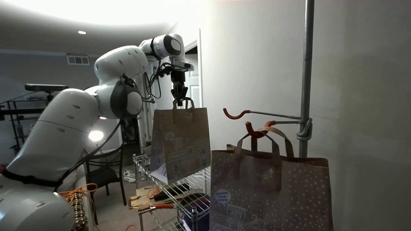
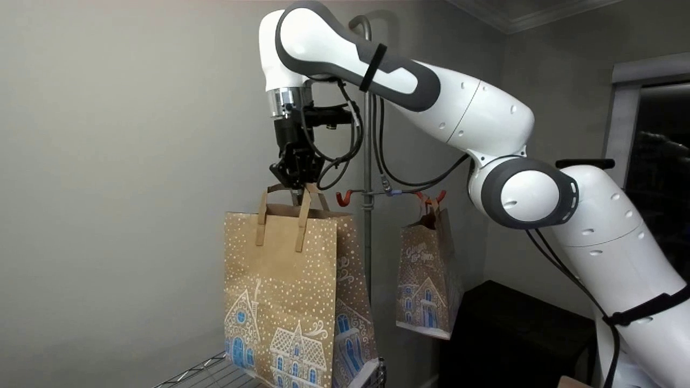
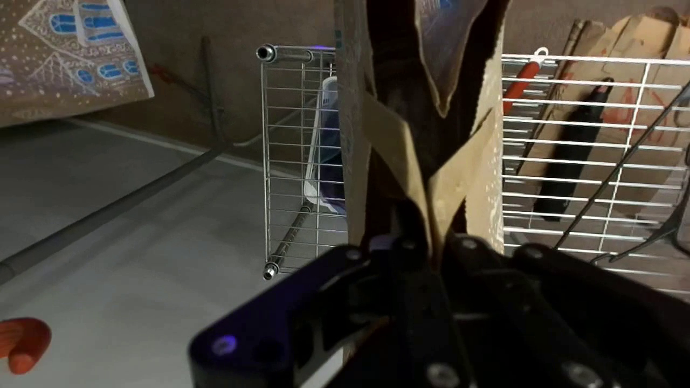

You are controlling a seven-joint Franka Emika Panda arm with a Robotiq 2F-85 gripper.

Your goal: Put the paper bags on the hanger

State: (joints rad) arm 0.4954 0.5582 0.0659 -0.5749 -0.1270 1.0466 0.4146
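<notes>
Away from the pole (image 1: 307, 73), the gripper (image 1: 180, 102) is clamped on the handles (image 2: 304, 221) of one paper bag (image 1: 186, 141) — the other paper bag (image 1: 271, 192) hangs beside the pole, on the red hanger (image 1: 236, 117).

My gripper (image 1: 180, 102) points down, holding one brown paper bag (image 1: 184, 141) by its handles (image 1: 193, 112); whether its base touches the wire rack (image 1: 194, 213) I cannot tell. In the foreground, a second paper bag (image 1: 273, 195) hangs from the nearer prong of the red-tipped hanger (image 1: 252, 131) on the grey pole (image 1: 307, 80).
</notes>
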